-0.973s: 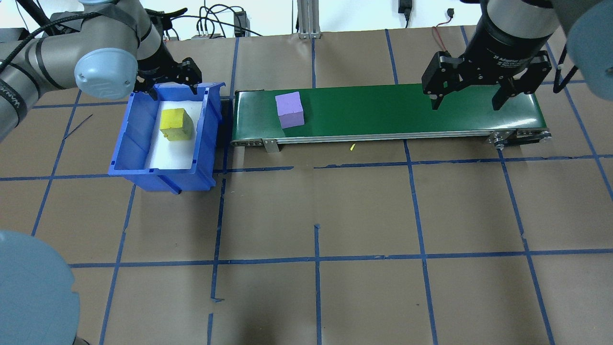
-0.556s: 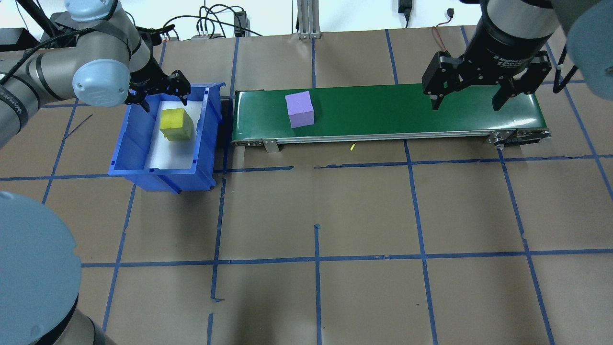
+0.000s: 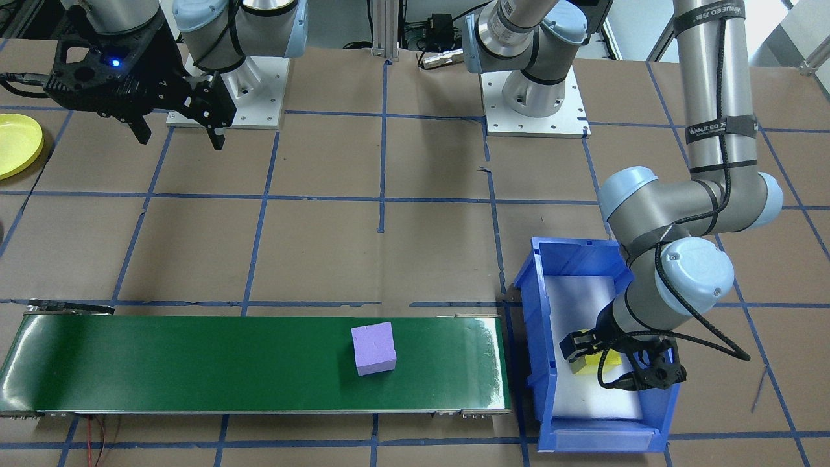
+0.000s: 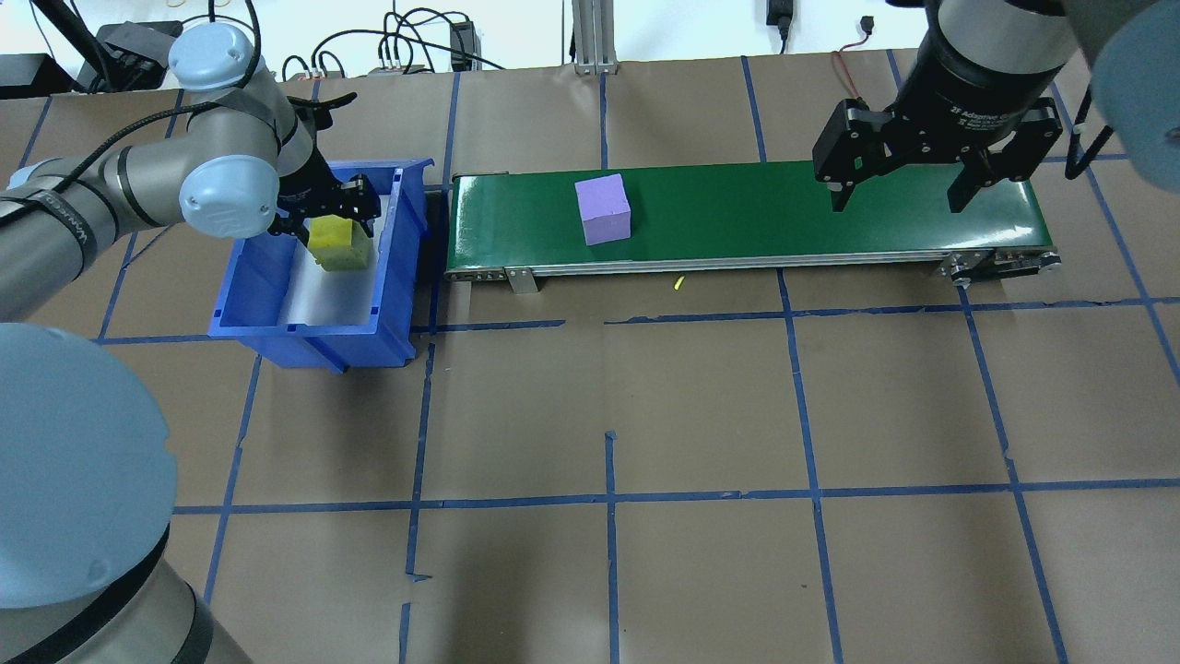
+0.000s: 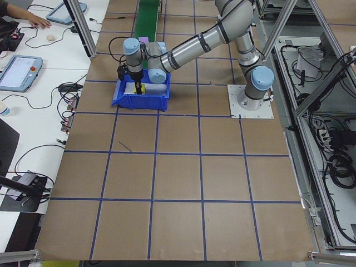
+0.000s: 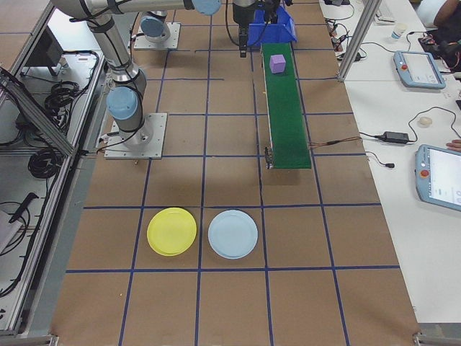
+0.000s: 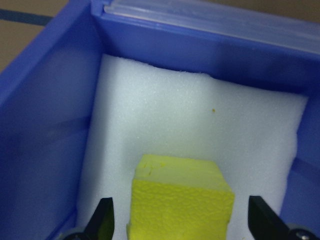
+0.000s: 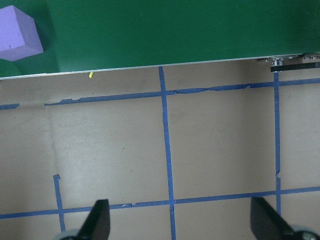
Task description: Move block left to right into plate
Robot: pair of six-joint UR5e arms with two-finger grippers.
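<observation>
Two blocks show overhead: a purple block [image 4: 603, 210] lies on the green conveyor belt [image 4: 784, 212], a yellow block [image 4: 338, 246] sits in the blue bin [image 4: 263, 286]. Left gripper [image 4: 324, 210] straddles the yellow one, jaws wide, apparently readying a grasp. Right gripper [image 4: 899, 184] waits wide over the bare table beside the belt; "Adaptive" is legible. Front-facing, "WANJEED" marks the left arm [image 3: 713, 97]; the yellow plate [image 3: 16, 144] lies apart.

Left hand [image 4: 334, 214] lowered, fingers spread; right hand [image 4: 902, 198] raised, spread.
</observation>
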